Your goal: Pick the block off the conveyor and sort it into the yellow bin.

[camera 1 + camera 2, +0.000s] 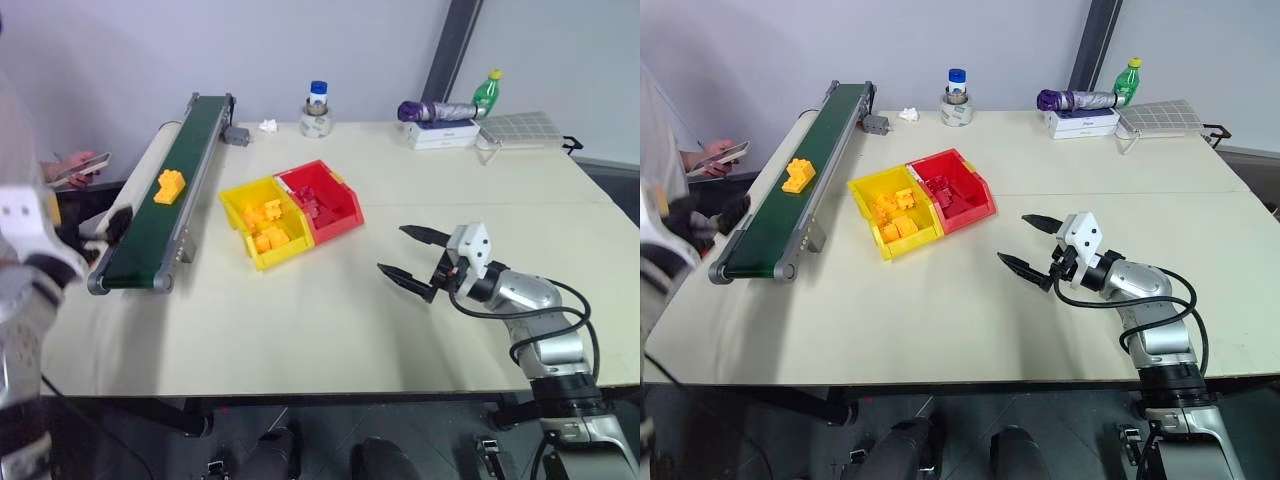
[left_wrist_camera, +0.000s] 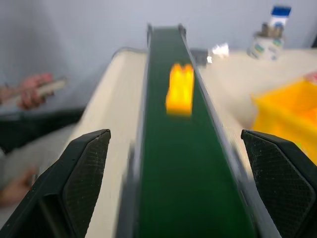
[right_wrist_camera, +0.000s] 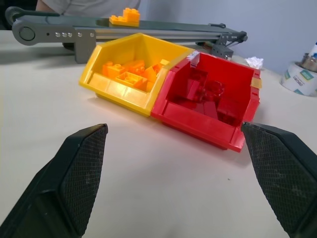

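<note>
Right arm: silver-grey metal forearm segments, looped black cables along the outside, white angular block at the wrist. Right tool [image 1: 413,256]: two black pointed fingers [image 3: 74,173], inner pads cross-hatched. Left tool [image 2: 178,183]: same black textured pads; left arm casing apparently white and grey, blurred.

The pale table [image 1: 330,330] carries the conveyor [image 1: 150,235] along its left side, the yellow bin [image 1: 262,226] joined to the red bin [image 1: 322,203] mid-table, and a tape roll [image 1: 316,124], boxes [image 1: 441,134] and wire rack at the far edge.

One block [image 1: 169,186] on the one conveyor [image 1: 140,250], more in the two bins: yellow bin [image 1: 236,206], red bin [image 1: 345,200].
</note>
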Controlling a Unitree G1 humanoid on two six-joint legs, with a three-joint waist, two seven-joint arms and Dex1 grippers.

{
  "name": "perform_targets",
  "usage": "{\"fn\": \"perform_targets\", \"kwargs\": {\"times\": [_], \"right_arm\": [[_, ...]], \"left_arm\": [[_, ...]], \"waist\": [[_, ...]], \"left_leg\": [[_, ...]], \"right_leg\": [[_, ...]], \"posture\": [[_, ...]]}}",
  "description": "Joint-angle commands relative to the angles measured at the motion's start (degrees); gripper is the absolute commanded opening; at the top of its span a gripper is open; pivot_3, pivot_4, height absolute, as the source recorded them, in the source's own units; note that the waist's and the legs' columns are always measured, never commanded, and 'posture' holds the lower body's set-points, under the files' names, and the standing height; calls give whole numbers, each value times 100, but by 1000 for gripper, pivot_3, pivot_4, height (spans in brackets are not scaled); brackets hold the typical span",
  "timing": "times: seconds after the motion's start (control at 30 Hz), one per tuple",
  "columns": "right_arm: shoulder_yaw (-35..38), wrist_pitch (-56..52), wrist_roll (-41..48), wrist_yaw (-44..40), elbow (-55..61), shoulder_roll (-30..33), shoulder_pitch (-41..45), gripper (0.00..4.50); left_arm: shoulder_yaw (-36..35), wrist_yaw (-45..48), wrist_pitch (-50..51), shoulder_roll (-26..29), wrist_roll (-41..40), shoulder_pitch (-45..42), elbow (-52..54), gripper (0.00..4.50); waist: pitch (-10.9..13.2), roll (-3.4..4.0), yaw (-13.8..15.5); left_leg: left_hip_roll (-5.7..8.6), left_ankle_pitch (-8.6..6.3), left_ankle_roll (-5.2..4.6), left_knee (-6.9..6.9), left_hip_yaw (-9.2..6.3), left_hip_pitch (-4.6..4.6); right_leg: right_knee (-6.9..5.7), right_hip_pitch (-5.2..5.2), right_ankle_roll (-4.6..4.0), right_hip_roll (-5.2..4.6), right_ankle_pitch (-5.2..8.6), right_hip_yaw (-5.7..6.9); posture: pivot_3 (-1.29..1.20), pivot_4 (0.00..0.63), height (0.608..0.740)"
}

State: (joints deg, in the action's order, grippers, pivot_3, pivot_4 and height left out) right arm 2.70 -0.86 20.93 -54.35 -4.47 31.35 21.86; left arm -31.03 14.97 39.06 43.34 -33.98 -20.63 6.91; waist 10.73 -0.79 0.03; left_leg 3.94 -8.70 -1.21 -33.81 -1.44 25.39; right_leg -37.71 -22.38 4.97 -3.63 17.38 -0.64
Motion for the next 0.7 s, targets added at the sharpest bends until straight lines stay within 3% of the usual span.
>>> {"fn": "perform_targets", "kwargs": {"times": [0.03,0.23,0.43,0.53,0.63,0.7], "right_arm": [[26,59,0,24,143,-43,122,4500],[20,31,6,47,213,-75,80,4500],[56,-28,14,130,403,-61,-86,4500],[98,-60,26,164,472,-21,-157,4500],[134,-89,30,184,519,6,-203,4500],[144,-102,32,192,536,15,-214,4500]], "left_arm": [[366,115,464,317,167,-646,-790,4450],[1485,980,310,540,847,-2367,-2944,4450],[2013,1436,-98,337,1382,-2753,-3850,4450],[1889,1387,-63,248,1395,-2781,-4050,4450],[1754,1338,92,204,1338,-2623,-3944,3694],[1647,1219,-20,156,1345,-2524,-3797,2794]], "waist": [[-1,3,-34],[3,-4,-54],[3,-3,-84],[3,-3,-80],[3,-4,-78],[3,-4,-79]], "left_leg": [[1,0,0,-1,3,-1],[1,2,3,-4,1,6],[1,2,3,-5,3,7],[1,3,3,-3,3,14],[0,2,3,-7,2,15],[0,2,3,-8,2,14]], "right_leg": [[-1,0,1,0,-1,-4],[-33,-5,13,4,-6,0],[-33,-5,13,3,-7,-6],[-38,-11,13,3,-7,-6],[-38,-10,13,2,-7,-6],[-38,-9,13,1,-7,-7]], "posture": [[0,150,740],[0,150,740],[0,150,740],[0,150,740],[0,150,740],[0,150,740]]}}
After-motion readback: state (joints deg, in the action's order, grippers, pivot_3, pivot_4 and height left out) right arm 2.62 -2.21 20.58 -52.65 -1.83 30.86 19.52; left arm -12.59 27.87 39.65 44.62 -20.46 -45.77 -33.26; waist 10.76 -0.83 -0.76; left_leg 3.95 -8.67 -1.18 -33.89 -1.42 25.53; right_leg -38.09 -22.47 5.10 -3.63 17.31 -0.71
